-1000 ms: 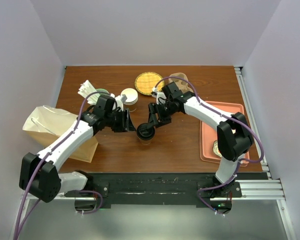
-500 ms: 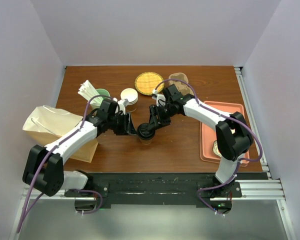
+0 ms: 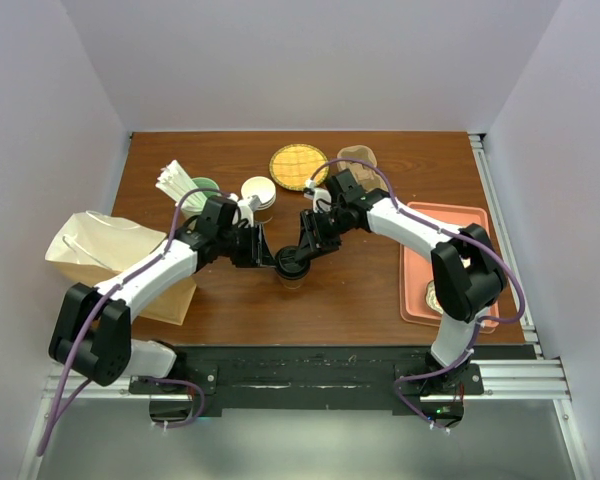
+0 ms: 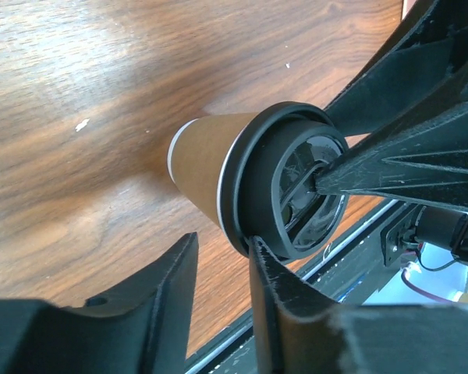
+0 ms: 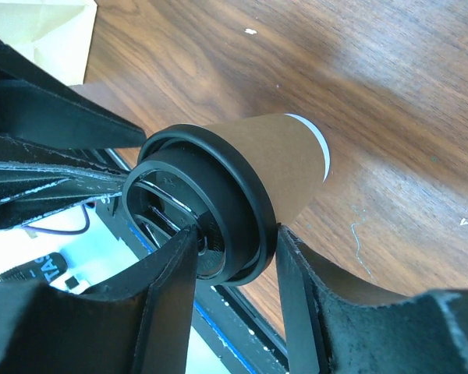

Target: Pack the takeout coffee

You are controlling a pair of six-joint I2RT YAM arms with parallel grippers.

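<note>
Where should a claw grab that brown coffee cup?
Probably the brown paper wall of the coffee cup, just under the black lid, coming in level from the side: it stands upright and widens upward, so the lid's rim would stop a slip.

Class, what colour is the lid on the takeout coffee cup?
The lid is black; the left wrist view shows it best.

A brown wood-grain bench [image 3: 360, 290] carries several things. The takeout coffee [image 3: 291, 266], a kraft cup with a black lid, stands upright near the middle. A paper bag [image 3: 100, 250] lies at the left edge. Along the back are a pale green cup [image 3: 202, 187] of white sticks [image 3: 175, 180], a round white item [image 3: 258, 190], a yellow disc [image 3: 297, 165] and a brown paper item [image 3: 358, 157]. An orange tray [image 3: 420, 250] lies at the right.
</note>
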